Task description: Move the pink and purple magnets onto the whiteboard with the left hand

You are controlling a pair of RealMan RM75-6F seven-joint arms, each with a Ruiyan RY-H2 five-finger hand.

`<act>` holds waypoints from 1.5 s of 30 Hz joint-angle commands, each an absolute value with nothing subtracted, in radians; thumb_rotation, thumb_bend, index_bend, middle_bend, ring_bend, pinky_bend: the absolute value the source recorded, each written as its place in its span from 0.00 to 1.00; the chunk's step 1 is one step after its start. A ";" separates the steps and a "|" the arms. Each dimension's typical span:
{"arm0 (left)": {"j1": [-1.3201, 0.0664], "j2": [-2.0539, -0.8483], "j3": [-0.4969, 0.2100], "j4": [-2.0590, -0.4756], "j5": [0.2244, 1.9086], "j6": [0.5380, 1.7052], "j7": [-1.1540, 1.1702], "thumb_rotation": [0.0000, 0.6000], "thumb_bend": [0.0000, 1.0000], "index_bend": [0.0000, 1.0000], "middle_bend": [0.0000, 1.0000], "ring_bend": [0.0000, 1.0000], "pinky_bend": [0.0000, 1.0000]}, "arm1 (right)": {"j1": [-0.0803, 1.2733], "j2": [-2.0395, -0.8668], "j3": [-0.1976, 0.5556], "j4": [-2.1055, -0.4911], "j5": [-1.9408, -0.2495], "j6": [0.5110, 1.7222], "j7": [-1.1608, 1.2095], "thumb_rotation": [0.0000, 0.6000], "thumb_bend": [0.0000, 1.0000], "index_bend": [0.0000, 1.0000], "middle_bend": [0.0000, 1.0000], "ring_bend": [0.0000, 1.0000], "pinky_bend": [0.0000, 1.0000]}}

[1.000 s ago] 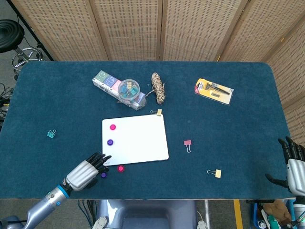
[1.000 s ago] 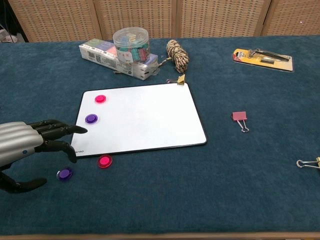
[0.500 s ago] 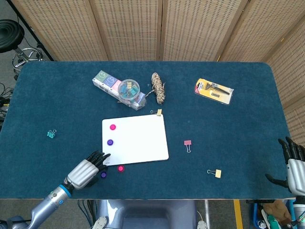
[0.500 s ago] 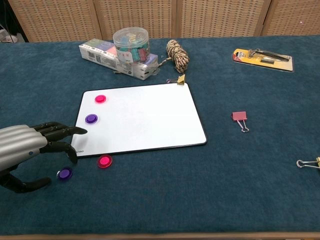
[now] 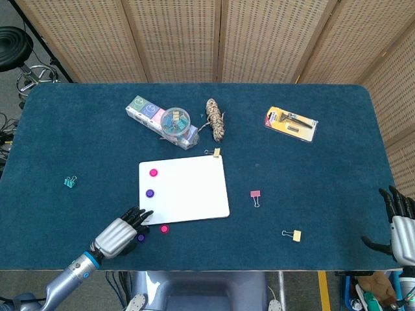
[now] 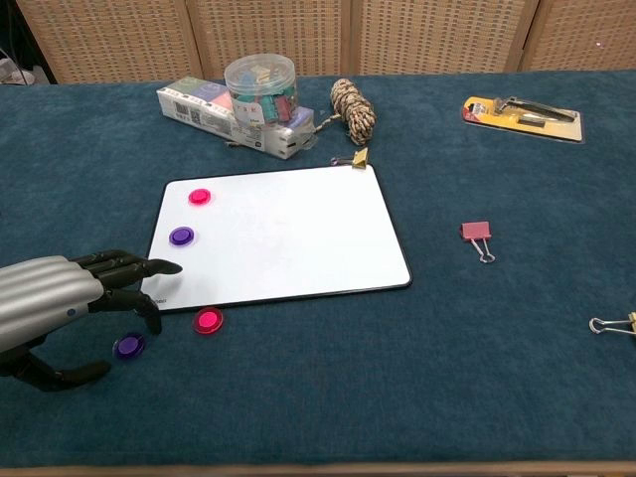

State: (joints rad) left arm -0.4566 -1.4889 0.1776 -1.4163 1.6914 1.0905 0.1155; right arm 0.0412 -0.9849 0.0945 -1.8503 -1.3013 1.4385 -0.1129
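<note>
So the left hand [image 6: 60, 303] sits at the lower left of the chest view, fingers spread and holding nothing, arched right over the loose purple magnet [image 6: 128, 347]. Looks like it's lining up a pinch, thumb low on the near side and fingertips [image 6: 159, 268] reaching twd the bottom-left corner of the whiteboard [image 6: 288, 229]. Can't tell if anything is touching the magnet yet.

The loose pink magnet [image 6: 208, 320] lies on the worktop [image 6: 328, 397] just below the board's bottom edge, right of the purple one. Both are off the board but close, prob why the hand works from this corner: short hop up onto the white surface. One pink magnet [image 6: 200, 197] and one purple magnet [image 6: 181, 237] are already stuck near the board's left edge, so about half done imo.

Right hand [image 5: 401, 223] is parked at the lower right of the head view, fingers apart, empty, well away from everything, which fits since this job is left-only.
</note>
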 commanded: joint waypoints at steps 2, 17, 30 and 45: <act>-0.455 -1.493 0.178 -1.412 1.693 1.092 0.115 1.00 0.39 0.38 0.00 0.00 0.00 | 0.041 -0.984 0.095 -1.851 -1.301 1.439 -0.111 1.00 0.00 0.00 0.00 0.00 0.00; -0.442 -1.524 0.170 -1.376 1.700 1.116 0.133 1.00 0.41 0.58 0.00 0.00 0.00 | 0.041 -0.983 0.094 -1.852 -1.300 1.437 -0.110 1.00 0.00 0.00 0.00 0.00 0.00; -0.429 -1.537 0.162 -1.362 1.701 1.142 0.151 1.00 0.43 0.67 0.00 0.00 0.00 | 0.041 -0.981 0.095 -1.852 -1.300 1.437 -0.107 1.00 0.00 0.00 0.00 0.00 0.00; -0.421 -1.547 0.162 -1.351 1.709 1.160 0.152 1.00 0.43 0.69 0.00 0.00 0.00 | 0.041 -0.981 0.094 -1.852 -1.299 1.435 -0.105 1.00 0.00 0.00 0.00 0.00 0.00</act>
State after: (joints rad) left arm -0.4208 -1.5469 0.1618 -1.3507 1.7089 1.1595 0.1515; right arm 0.0408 -0.9809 0.0939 -1.8517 -1.2992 1.4347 -0.1048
